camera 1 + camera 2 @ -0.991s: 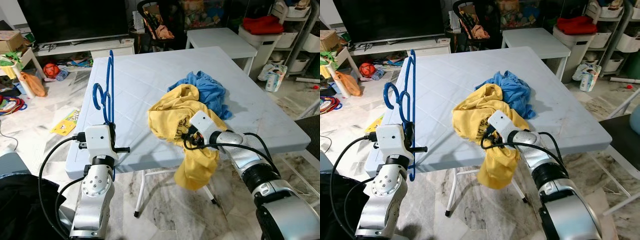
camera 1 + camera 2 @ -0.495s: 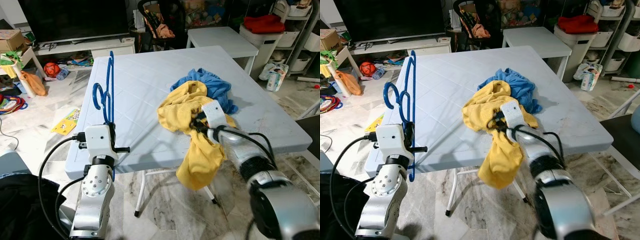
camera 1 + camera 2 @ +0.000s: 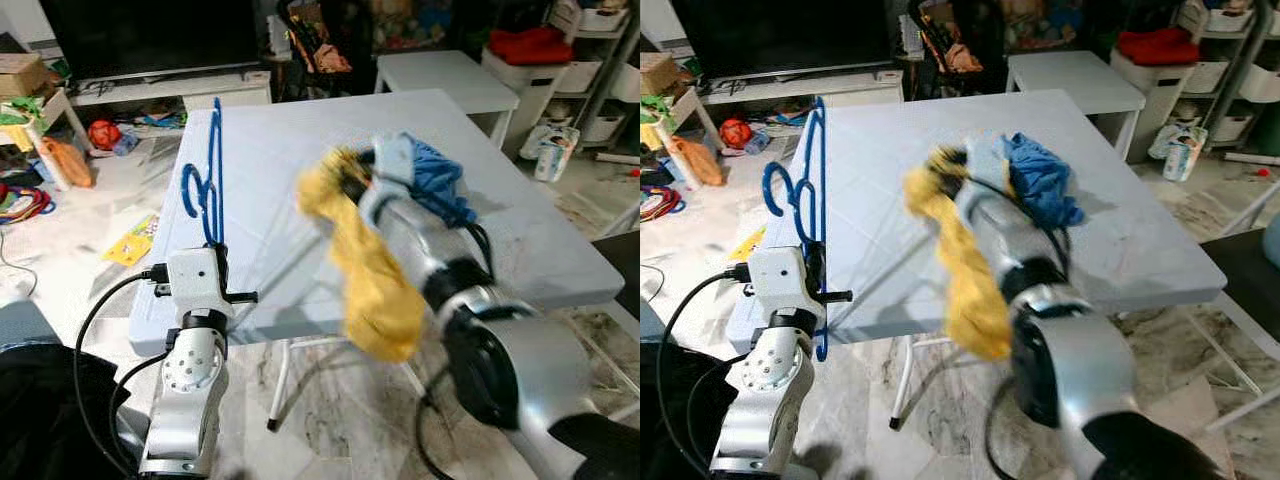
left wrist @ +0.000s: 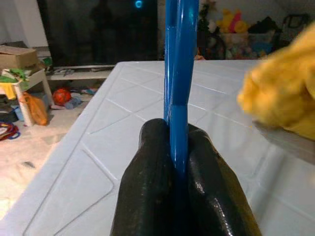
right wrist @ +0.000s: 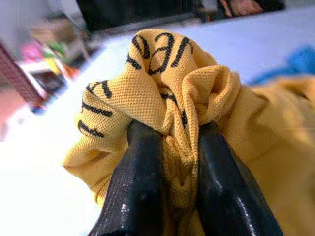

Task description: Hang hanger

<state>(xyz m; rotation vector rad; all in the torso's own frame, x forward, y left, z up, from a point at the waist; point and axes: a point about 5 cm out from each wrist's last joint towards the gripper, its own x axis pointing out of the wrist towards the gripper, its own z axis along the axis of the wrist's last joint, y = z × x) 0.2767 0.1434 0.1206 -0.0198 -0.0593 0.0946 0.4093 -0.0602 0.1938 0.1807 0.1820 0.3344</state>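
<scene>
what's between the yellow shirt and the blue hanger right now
Nothing visible. The right gripper holds the yellow printed shirt above the pale blue table; the left gripper holds the blue plastic hanger upright, open air between them.

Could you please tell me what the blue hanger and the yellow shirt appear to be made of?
The blue hanger looks like smooth, glossy plastic, though coated wire is possible: thin rounded bars with a sheen. The yellow shirt with black lettering looks like knitted pique fabric, likely cotton or polyester: a fine dotted weave and soft bunched folds show in the right wrist view.
</scene>
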